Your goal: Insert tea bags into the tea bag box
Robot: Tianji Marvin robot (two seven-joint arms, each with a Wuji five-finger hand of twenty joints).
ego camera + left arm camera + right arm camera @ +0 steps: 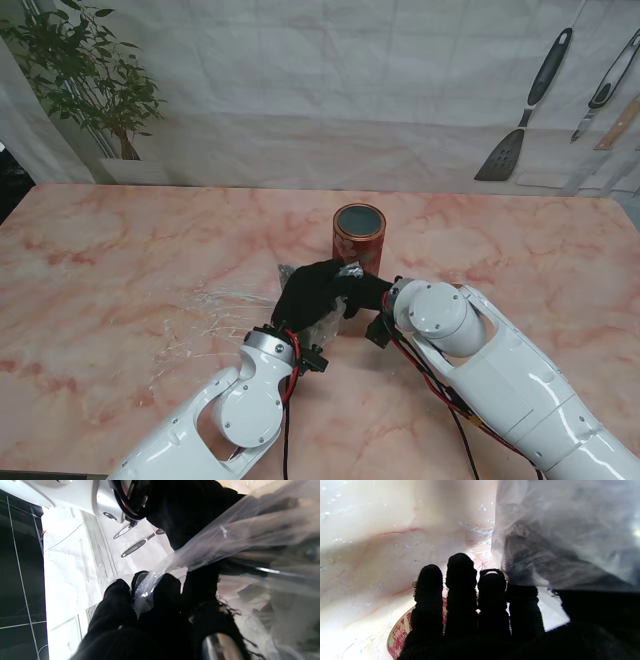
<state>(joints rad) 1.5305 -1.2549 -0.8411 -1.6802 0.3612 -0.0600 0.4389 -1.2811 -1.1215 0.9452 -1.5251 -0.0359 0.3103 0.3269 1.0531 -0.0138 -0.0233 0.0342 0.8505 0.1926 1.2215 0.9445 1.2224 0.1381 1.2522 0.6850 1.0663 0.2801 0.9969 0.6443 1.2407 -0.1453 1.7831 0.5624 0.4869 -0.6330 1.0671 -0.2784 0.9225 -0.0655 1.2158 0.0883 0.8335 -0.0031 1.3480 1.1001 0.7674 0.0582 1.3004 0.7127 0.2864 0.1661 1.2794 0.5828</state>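
Tea bag box [359, 238], a red cylinder, is standing upright on the marble table [120, 260], mouth facing up. Just nearer me, both black-gloved hands are meeting: left hand [305, 293] and right hand [362, 291] are pinching a clear plastic bag [225, 545].

Tea bag box [359, 238] stands upright on the table [120, 270], about mid-width, farther from me than both hands. Left hand [308, 292] and right hand [362, 291] meet just nearer to me than the box, left one on the left, with a plastic bag [225, 540] between them. Whitish marks are on the table to the left of the hands.
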